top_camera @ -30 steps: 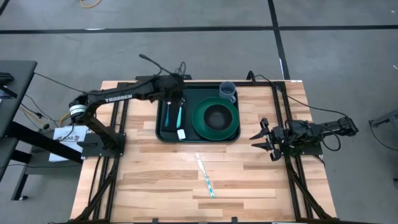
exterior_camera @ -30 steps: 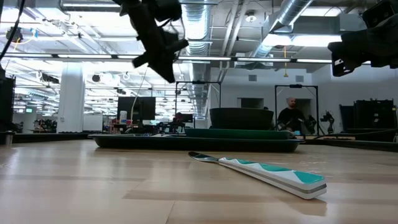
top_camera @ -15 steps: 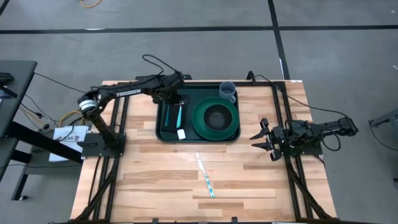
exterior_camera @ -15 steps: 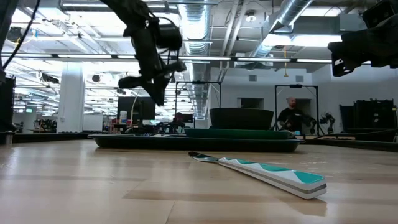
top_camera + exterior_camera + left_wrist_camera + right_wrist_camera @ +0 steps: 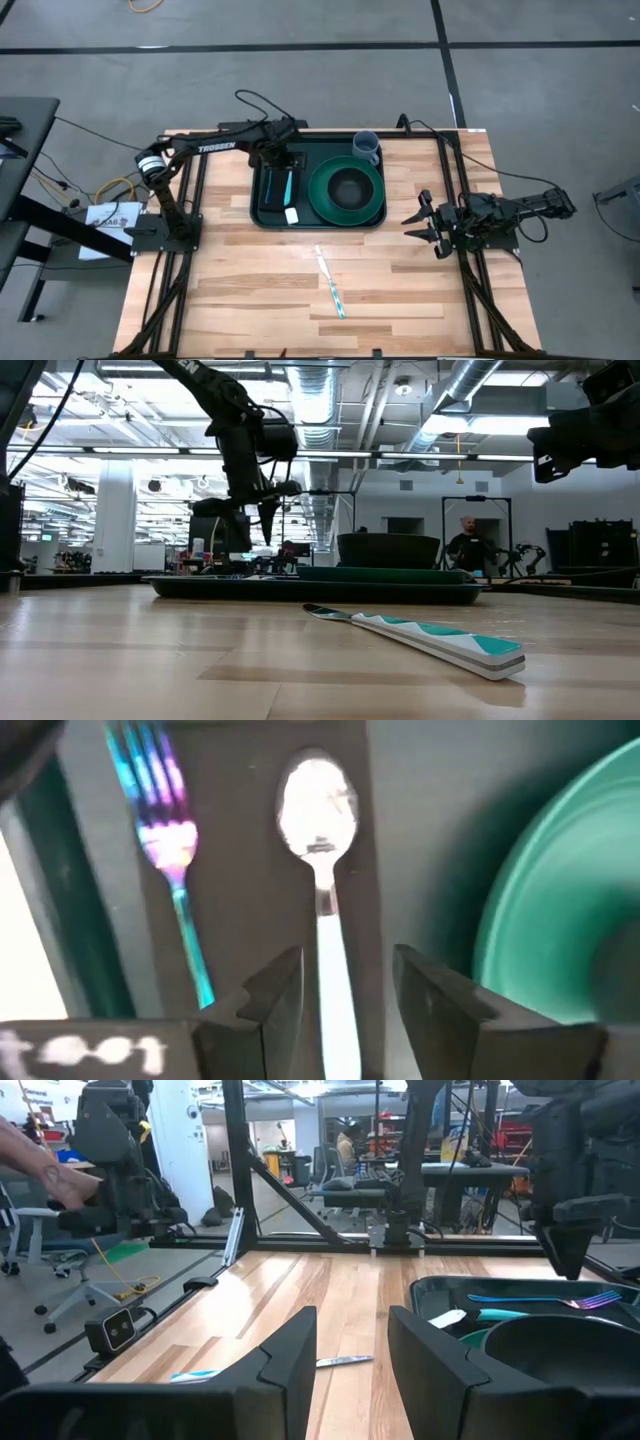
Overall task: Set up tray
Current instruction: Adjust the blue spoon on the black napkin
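Observation:
The dark green tray (image 5: 318, 222) lies at the table's far middle. It holds a green plate (image 5: 372, 190) with a dark bowl (image 5: 347, 187) on it, and a black napkin (image 5: 250, 870) with a fork (image 5: 168, 840) and a white-handled spoon (image 5: 318, 830) lying on it. A blue cup (image 5: 366, 146) stands at the tray's far edge. A teal-and-white knife (image 5: 331, 283) lies flat on the wood nearer me. My left gripper (image 5: 345, 988) is open, points down above the spoon's handle and hangs clear of the tray (image 5: 266, 510). My right gripper (image 5: 418, 222) is open and empty at the table's right side.
The wooden table (image 5: 240, 290) has bare room on its near half around the knife. Black frame rails (image 5: 470, 290) run along both sides. A person (image 5: 466, 546) shows in the room far behind the table.
My left gripper has come down toward the tray's left part. It has tipped from a slant until its fingers point straight down over the napkin. The arm's elbow has drawn back toward the table's far left corner. Nothing on the table has moved.

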Motion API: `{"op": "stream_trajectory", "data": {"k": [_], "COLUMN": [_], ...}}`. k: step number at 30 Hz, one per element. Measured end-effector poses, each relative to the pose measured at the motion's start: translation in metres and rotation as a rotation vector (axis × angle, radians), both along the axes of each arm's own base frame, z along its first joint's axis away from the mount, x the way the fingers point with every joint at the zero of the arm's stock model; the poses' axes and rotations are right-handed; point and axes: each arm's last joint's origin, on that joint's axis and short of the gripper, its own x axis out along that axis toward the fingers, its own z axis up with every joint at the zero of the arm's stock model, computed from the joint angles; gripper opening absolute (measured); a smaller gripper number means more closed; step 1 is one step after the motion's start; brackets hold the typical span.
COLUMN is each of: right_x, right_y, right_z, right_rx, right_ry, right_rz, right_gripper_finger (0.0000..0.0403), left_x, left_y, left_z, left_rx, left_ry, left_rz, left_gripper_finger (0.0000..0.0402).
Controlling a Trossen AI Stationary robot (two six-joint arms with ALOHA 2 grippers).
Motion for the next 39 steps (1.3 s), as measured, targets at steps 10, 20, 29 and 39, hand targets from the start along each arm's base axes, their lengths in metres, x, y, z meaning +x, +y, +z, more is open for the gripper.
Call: {"op": "stream_trajectory", "data": {"k": [10, 20, 29, 39], "right_x": [0.000, 0.000, 0.000, 0.000], "right_y": [0.000, 0.000, 0.000, 0.000], "right_z": [0.000, 0.000, 0.000, 0.000], "right_rx": [0.000, 0.000, 0.000, 0.000], "right_ry": [0.000, 0.000, 0.000, 0.000], "right_rz": [0.000, 0.000, 0.000, 0.000], "right_gripper_finger": [0.0118, 0.0118, 0.0118, 0.0118], "left_x": [0.010, 0.015, 0.018, 0.021], "left_y": [-0.003, -0.008, -0.011, -0.018], "left_z": [-0.036, -0.044, -0.044, -0.044], "left_rx": [-0.121, -0.127, -0.129, -0.086], "left_ry": [0.089, 0.106, 0.097, 0.121], "left_rz": [-0.032, -0.042, -0.053, -0.065], "left_gripper_finger": [0.0126, 0.0119, 0.0119, 0.0119]}}
